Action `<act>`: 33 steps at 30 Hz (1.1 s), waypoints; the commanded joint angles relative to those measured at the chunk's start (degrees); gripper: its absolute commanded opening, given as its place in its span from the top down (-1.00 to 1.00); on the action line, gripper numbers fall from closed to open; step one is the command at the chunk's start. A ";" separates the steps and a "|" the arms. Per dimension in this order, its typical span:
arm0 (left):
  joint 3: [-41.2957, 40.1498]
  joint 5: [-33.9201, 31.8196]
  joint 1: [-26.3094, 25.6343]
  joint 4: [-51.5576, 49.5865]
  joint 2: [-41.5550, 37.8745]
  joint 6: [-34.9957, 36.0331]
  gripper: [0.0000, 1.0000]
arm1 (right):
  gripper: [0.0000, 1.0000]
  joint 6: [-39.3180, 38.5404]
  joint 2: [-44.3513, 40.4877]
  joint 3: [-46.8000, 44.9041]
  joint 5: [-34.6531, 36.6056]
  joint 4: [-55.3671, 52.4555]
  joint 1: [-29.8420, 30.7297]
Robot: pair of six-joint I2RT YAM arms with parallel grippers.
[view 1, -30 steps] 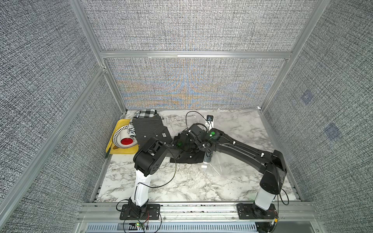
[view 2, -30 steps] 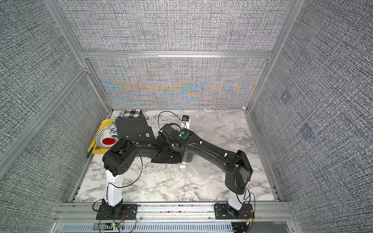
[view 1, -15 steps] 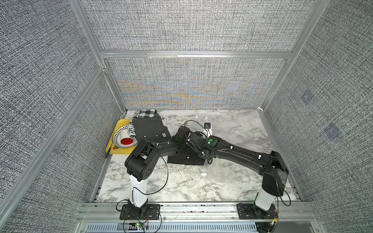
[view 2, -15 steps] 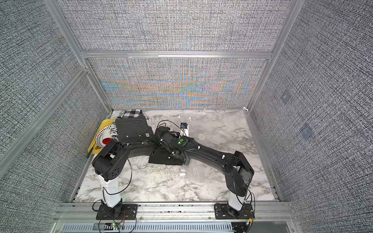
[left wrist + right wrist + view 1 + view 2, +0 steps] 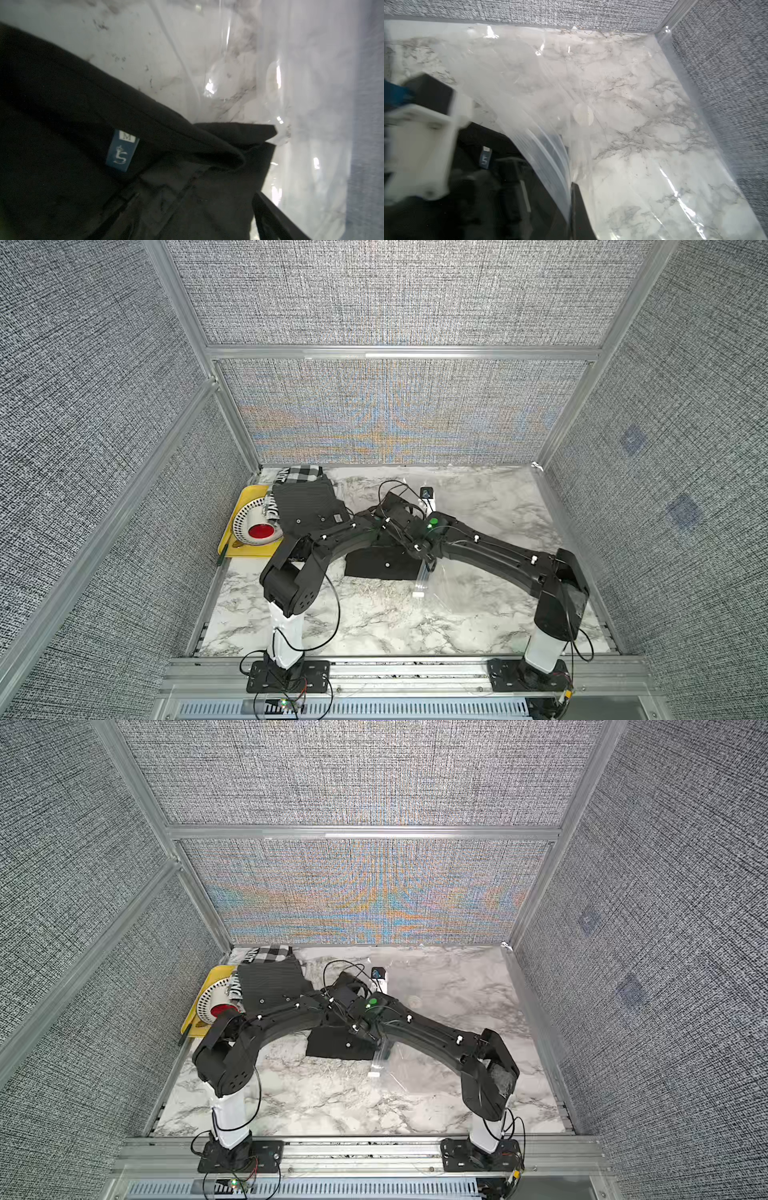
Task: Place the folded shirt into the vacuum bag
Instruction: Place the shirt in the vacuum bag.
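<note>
The folded shirt [image 5: 380,568] is black and lies mid-table, its collar end with a blue tag [image 5: 121,150] inside the mouth of the vacuum bag [image 5: 482,593]. The bag is clear plastic spread over the right half of the table, with a zip-seal edge [image 5: 420,583], a white clip [image 5: 430,502] and a round valve [image 5: 583,114]. My right gripper [image 5: 572,188] is shut on the bag's upper lip and holds it up off the shirt. My left gripper [image 5: 191,209] is over the shirt at the bag mouth. Its jaws stand wide with shirt fabric across them, and both fingers show.
A yellow tray [image 5: 245,549] at the left wall holds a white round device with a red centre [image 5: 258,531]. A dark striped folded garment [image 5: 307,506] lies next to it, and a checked one [image 5: 301,472] behind that. Fabric walls enclose the table on three sides.
My left arm's elbow has swung toward the front left and its forearm has stretched toward the bag mouth. The right gripper still holds the bag's lip. The shirt has barely shifted.
</note>
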 commanded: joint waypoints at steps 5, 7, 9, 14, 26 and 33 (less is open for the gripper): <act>2.77 2.03 -0.87 2.11 3.42 -0.18 -0.87 | 1.00 0.56 -0.60 -1.93 -2.98 4.01 -0.13; 4.48 1.81 -0.87 0.66 4.51 -0.33 -0.91 | 1.00 0.32 -1.16 -2.84 -4.01 5.08 -0.30; 7.59 0.96 -1.08 -2.88 6.61 -0.09 -0.96 | 1.00 0.37 -1.18 -3.08 -4.59 5.40 -0.30; 18.65 -9.51 -3.22 -17.82 13.58 4.06 -0.97 | 1.00 0.89 -1.04 -3.28 -5.34 5.13 -0.23; 21.75 -11.25 -4.25 -18.97 19.79 3.92 0.00 | 1.00 0.90 -1.25 -6.13 -6.40 6.78 -0.23; 14.75 -8.29 -3.05 -12.85 11.74 2.41 0.66 | 1.00 1.41 -1.61 -7.90 -6.55 7.07 -0.90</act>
